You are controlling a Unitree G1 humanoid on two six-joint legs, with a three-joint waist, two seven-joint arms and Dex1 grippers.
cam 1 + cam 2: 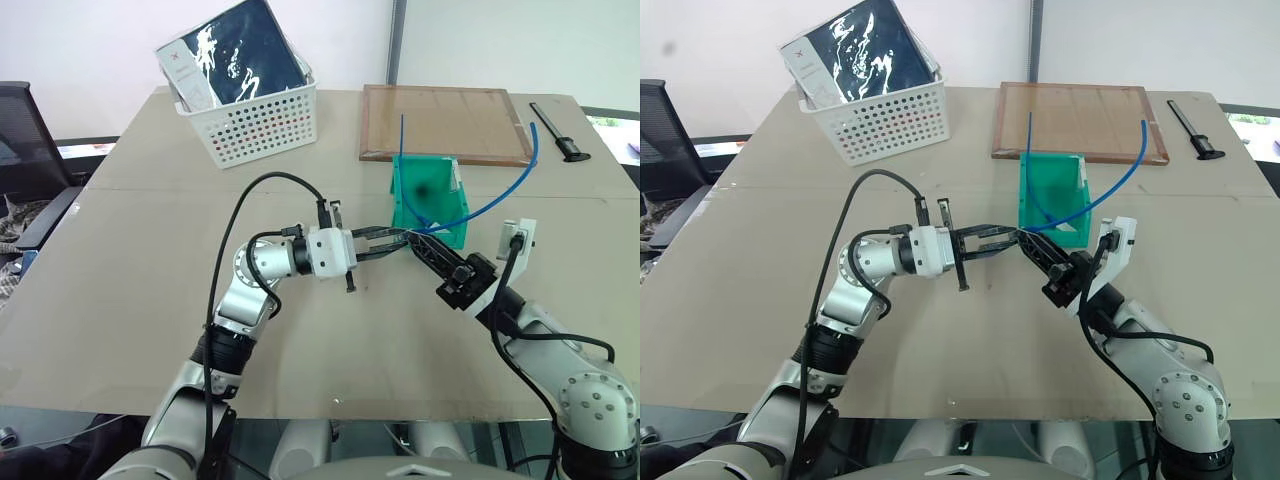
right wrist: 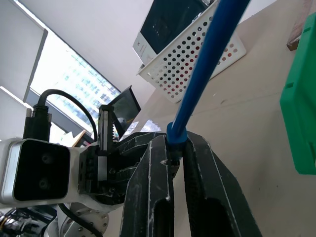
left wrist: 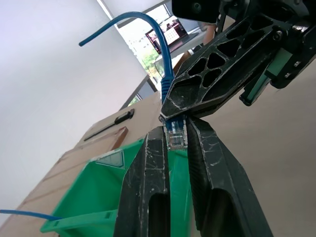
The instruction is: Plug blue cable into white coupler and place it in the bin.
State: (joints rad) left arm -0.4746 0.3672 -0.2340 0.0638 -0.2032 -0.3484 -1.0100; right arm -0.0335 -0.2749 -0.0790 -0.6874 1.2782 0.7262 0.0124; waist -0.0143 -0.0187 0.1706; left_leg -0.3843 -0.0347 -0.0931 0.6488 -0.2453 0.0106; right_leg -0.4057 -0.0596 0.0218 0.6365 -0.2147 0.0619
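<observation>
Just in front of the green bin, above the table, my two grippers meet tip to tip. My right gripper is shut on the blue cable just behind its plug; in the right wrist view the cable runs up out from between its fingers. The clear plug sits between the tips of my left gripper, whose fingers lie close against both of its sides. From there the cable arcs up and away to the right. The white coupler is out of view.
A second, straight blue cable stands up out of the bin. A white perforated basket with dark packets stands at the back left. Behind the bin lies a wooden board, with a black tool to its right.
</observation>
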